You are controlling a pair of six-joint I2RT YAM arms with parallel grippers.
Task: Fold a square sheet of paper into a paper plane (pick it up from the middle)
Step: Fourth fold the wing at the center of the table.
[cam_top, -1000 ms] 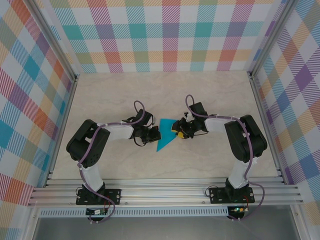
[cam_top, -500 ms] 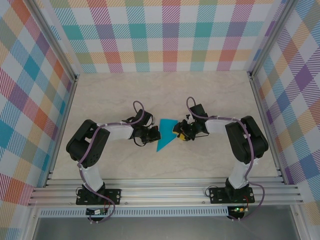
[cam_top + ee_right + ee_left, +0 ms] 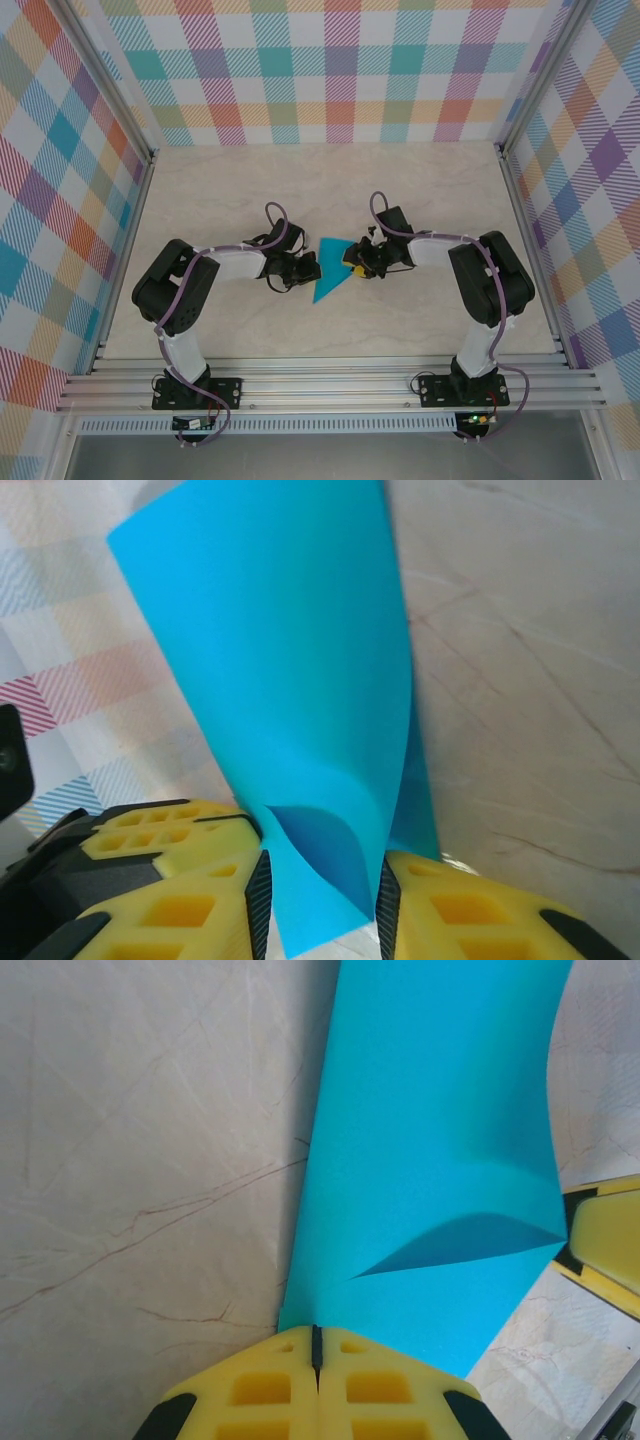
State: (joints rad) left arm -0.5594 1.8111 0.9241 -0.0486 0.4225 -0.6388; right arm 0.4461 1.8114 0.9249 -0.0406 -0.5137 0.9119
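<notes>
Table (image 3: 220, 190): pale, marble-like top with faint brownish veins, metal rails along its edges. Near its middle, the square sheet of paper (image 3: 331, 268), folded into a teal triangle, one edge lifted off the surface
</notes>
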